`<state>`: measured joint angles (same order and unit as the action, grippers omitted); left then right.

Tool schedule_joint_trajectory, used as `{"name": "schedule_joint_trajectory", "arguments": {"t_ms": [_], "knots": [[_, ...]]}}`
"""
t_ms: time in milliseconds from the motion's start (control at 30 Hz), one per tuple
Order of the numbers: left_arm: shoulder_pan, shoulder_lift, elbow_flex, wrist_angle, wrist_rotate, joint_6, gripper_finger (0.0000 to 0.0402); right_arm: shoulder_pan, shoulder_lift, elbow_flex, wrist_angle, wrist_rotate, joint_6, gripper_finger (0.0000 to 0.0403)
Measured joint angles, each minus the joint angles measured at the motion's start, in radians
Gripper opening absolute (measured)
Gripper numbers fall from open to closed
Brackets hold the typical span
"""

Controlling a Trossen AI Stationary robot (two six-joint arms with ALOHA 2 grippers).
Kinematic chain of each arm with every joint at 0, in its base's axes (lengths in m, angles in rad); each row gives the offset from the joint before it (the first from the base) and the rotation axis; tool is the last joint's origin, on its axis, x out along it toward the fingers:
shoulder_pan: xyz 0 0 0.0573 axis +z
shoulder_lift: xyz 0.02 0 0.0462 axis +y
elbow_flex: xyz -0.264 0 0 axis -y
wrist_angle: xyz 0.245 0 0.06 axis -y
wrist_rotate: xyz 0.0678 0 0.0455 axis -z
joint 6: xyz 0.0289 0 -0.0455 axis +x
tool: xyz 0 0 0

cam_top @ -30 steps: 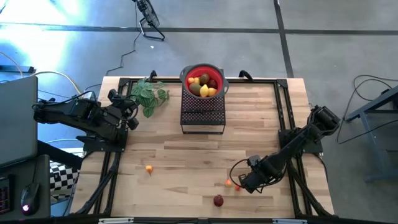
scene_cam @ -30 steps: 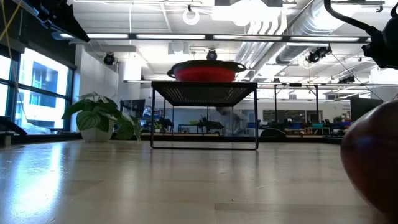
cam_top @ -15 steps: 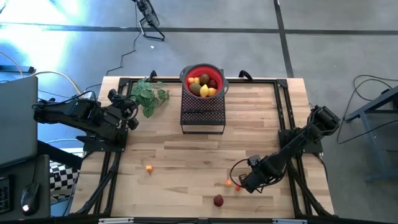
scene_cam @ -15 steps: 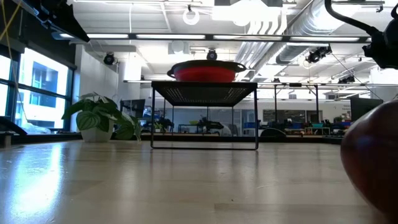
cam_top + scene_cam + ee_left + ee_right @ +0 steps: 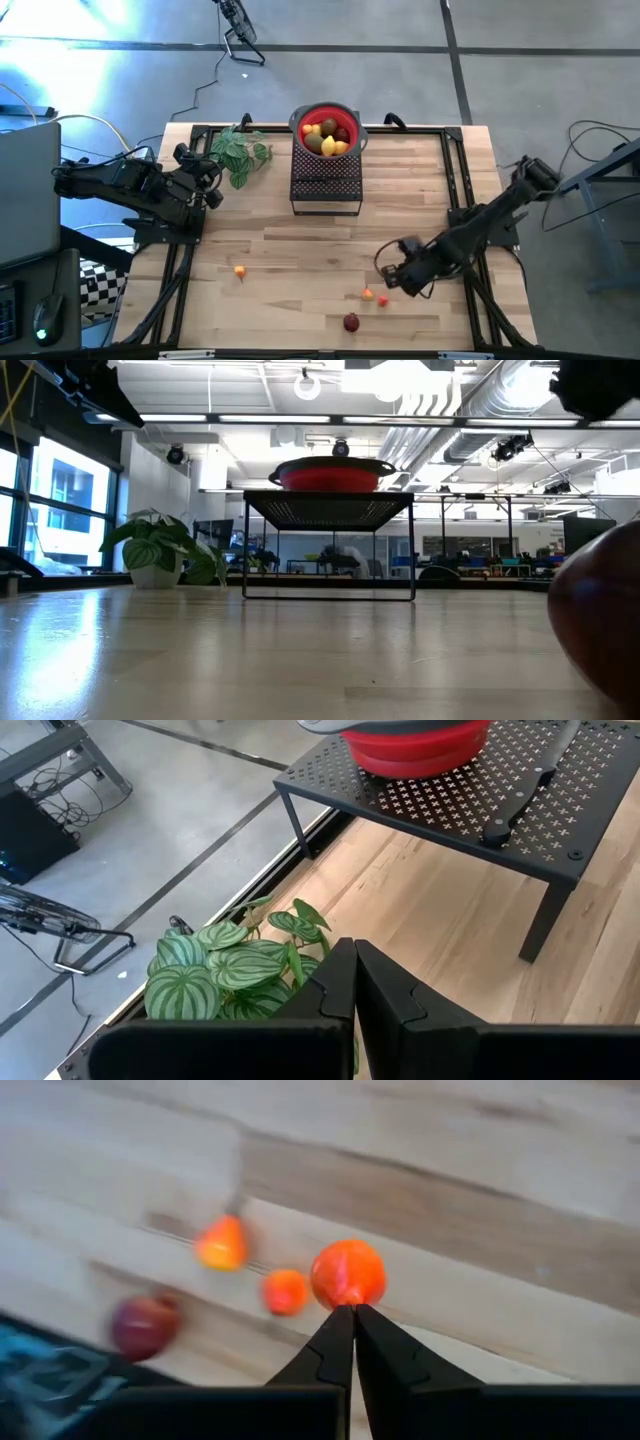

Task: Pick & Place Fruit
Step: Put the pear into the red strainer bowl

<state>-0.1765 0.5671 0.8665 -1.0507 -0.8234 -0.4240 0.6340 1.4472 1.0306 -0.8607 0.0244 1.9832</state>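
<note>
My right gripper (image 5: 386, 278) hovers over the table's near right part, shut on a small orange-red fruit (image 5: 347, 1274). Below it on the wood lie a tiny orange fruit (image 5: 367, 294), a tiny red one (image 5: 381, 300) and a dark red ball (image 5: 351, 322). That ball fills the low view's right edge (image 5: 598, 622). Another orange fruit (image 5: 240, 270) lies near the left. A red bowl (image 5: 327, 129) of lemons and other fruit stands on a black perforated stand (image 5: 325, 183). My left gripper (image 5: 354, 963) waits shut over the leafy plant (image 5: 240, 153). My right gripper pinches the small orange-red fruit's near side (image 5: 346, 1298) between its two fingers, which come at it slanting down from the table's right. The fruit is lifted clear of the wood and sticks out beyond the fingertips.
A black-handled knife (image 5: 522, 798) lies on the stand beside the bowl. Black frame rails run along the table's left and right edges (image 5: 462, 190). Bare wood stretches between the stand and the fruit at the near edge.
My right gripper has risen from the table beside the two tiny fruits and shifted a little toward the far edge, its arm swinging up. The left arm and the other fruit have kept still.
</note>
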Motion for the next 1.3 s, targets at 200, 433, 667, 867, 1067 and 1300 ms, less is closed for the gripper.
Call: {"name": "schedule_joint_trajectory", "arguments": {"t_ms": [200, 433, 667, 867, 1067, 1300], "knots": [[0.000, 0.000, 0.000, 0.000, 0.000, 0.000, 0.0000, -0.059, -0.125, 0.000, 0.027, 0.122, -0.091, 0.0003], [0.000, 0.000, 0.000, 0.000, 0.000, 0.000, 0.0000, -0.173, -0.215, 0.000, 0.149, 0.225, -0.355, 0.0003], [0.000, 0.000, 0.000, 0.000, 0.000, 0.000, 0.0000, -0.315, -0.238, 0.000, 0.338, 0.228, -0.619, 0.0003], [0.000, 0.000, 0.000, 0.001, 0.000, 0.000, 0.0000, -0.429, -0.238, 0.000, 0.461, 0.167, -0.780, 0.0003], [0.000, 0.000, 0.000, 0.001, 0.000, 0.000, 0.0000, -0.518, -0.238, 0.027, 0.489, 0.127, -0.887, 0.0003], [0.000, 0.000, 0.000, 0.000, 0.000, 0.000, 0.0000, -0.617, -0.238, 0.130, 0.470, 0.123, -1.036, 0.0003]]}}
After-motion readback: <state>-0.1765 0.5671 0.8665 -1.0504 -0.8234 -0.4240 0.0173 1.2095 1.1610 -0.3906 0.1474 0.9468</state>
